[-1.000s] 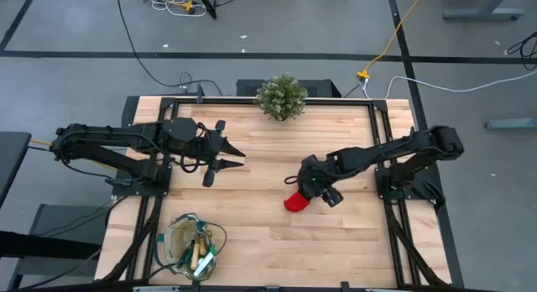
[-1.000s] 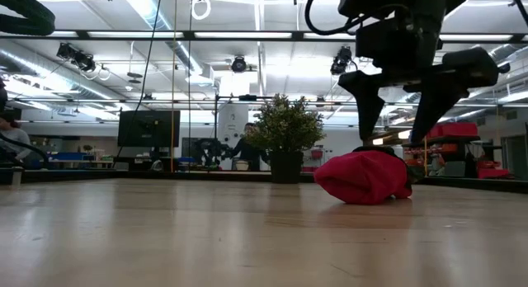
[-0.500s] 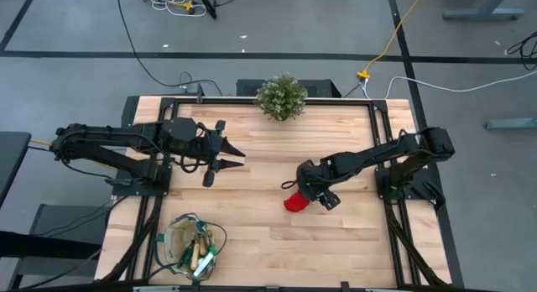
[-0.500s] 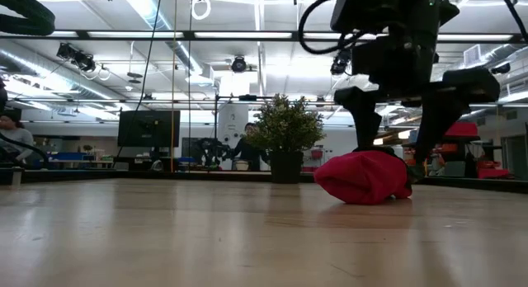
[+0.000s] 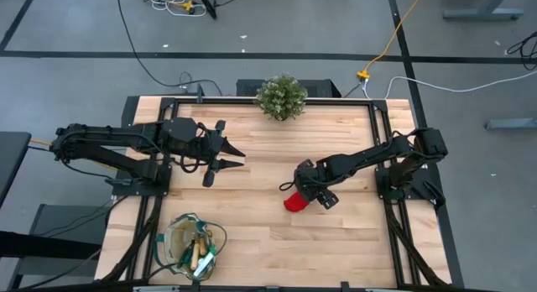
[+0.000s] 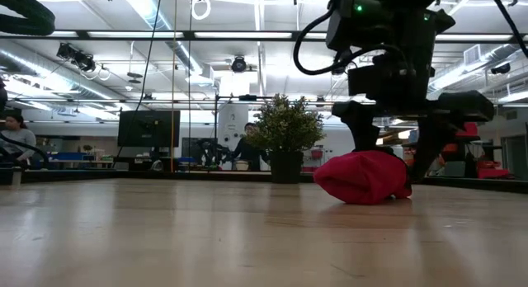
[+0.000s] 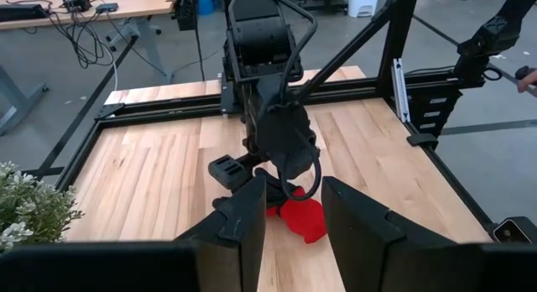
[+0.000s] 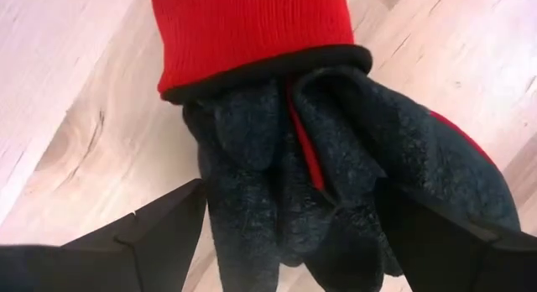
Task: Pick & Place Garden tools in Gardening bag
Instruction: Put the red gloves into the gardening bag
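The black-and-red glove (image 5: 294, 203) lies flat on the wooden table right of centre, its red cuff (image 8: 252, 32) toward the near left. My right gripper (image 5: 307, 191) points down over it, open, one finger on either side of the glove's black palm (image 8: 336, 166). The glove (image 6: 363, 177) sits between the two fingers in the low view. My left gripper (image 5: 237, 157) hangs open and holds nothing, above the table's left half. The tan gardening bag (image 5: 195, 244) stands at the near left with wooden-handled tools inside.
A bushy potted plant (image 5: 281, 96) stands at the middle of the far edge. Black frame rails (image 5: 382, 158) run along the table's sides. Bare wood lies between the glove and the bag.
My right gripper has come down onto the glove, staying open; its fingers, which hung above the glove, now reach down on either side of it. The glove has not moved.
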You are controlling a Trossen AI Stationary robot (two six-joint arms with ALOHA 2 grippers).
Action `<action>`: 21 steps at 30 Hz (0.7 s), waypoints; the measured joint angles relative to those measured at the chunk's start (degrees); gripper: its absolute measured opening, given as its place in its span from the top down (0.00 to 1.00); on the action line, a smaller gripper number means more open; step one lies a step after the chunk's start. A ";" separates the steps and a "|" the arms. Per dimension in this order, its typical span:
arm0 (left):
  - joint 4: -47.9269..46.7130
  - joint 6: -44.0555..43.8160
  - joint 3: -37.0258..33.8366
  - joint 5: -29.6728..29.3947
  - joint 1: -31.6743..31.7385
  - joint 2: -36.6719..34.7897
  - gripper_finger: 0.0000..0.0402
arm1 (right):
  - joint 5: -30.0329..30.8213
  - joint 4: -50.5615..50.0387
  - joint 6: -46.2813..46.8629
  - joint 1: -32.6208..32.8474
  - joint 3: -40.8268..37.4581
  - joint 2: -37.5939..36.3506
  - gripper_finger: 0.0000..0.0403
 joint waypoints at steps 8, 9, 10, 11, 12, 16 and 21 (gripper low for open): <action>0.00 0.02 0.00 0.00 0.00 0.00 0.69 | -0.96 0.70 0.02 -0.02 0.00 1.78 0.14; 0.00 0.02 0.00 0.00 -0.01 0.00 0.69 | -0.61 0.83 0.01 -0.02 0.00 2.04 0.14; 0.02 0.02 0.00 0.00 0.00 0.00 0.69 | -0.13 0.96 0.01 0.00 0.00 2.12 0.14; 0.02 0.00 0.00 0.00 0.00 0.00 0.69 | 0.07 0.98 0.01 -0.02 0.00 2.12 0.14; 0.00 -0.02 0.00 0.02 -0.02 0.00 0.69 | 0.08 1.10 0.02 -0.02 0.00 2.10 0.15; 0.00 0.00 0.00 0.02 -0.02 0.00 0.69 | 0.10 1.35 1.45 -0.04 0.00 2.10 0.20; 0.01 0.00 0.00 0.02 0.00 0.00 0.69 | 0.12 1.59 1.98 -0.04 0.00 2.10 0.28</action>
